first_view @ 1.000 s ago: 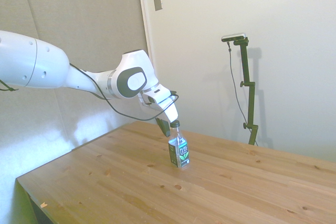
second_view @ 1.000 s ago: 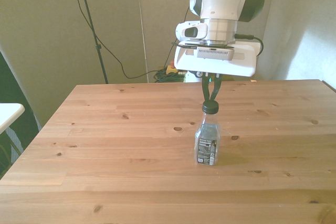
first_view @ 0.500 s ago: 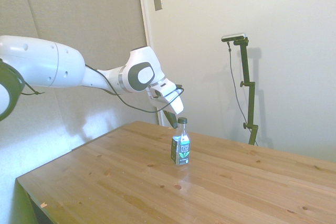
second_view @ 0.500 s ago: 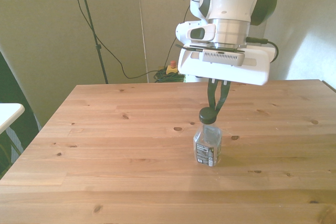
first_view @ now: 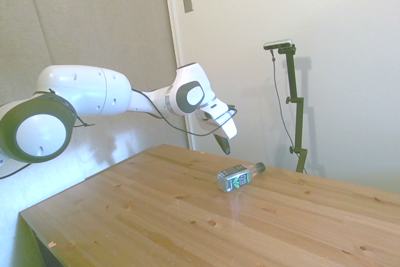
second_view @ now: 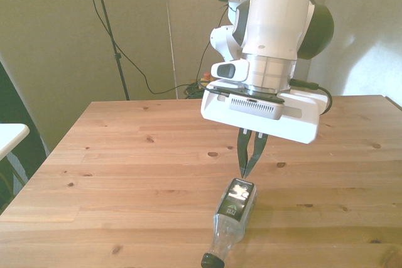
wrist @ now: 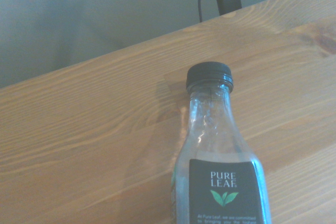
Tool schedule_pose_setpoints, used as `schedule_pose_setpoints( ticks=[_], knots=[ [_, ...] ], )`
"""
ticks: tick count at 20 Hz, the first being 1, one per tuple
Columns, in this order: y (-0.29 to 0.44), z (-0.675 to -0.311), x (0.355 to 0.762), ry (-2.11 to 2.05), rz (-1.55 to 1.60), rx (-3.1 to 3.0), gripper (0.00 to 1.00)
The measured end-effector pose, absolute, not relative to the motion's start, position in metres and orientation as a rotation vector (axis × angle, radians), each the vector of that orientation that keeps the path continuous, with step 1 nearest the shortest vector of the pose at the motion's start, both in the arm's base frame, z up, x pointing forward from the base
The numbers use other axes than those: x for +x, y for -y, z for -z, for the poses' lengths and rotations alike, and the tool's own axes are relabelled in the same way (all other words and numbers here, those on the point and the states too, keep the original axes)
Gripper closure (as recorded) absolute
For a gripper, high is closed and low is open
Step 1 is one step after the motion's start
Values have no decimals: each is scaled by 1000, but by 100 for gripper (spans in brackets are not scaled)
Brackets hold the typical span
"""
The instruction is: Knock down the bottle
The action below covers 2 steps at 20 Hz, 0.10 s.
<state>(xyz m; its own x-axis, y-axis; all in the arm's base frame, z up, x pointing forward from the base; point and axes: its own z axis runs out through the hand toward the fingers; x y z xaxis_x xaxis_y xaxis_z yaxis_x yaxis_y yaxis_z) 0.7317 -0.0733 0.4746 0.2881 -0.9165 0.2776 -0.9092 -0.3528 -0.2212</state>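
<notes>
The bottle lies flat on its side on the counter, cap toward 6 o'clock in the front view; the knock-down looks done. The claw hangs just above the bottle's base, empty, fingers nearly together; nothing seems left.

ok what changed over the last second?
The bottle went from upright to lying on its side on the table, cap toward the camera in the front view. The gripper pushed forward past where the cap stood and now hangs just above the bottle's base end, apart from it. Nothing was grasped. The fingers stayed close together; the table is otherwise as before.
</notes>
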Motion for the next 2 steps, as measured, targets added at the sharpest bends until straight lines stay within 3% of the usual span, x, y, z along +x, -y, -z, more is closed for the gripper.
schedule_pose_setpoints(
  ticks=[2],
  knots=[
    [72,-474,734,-1771,566,-2505,100]
  ],
)
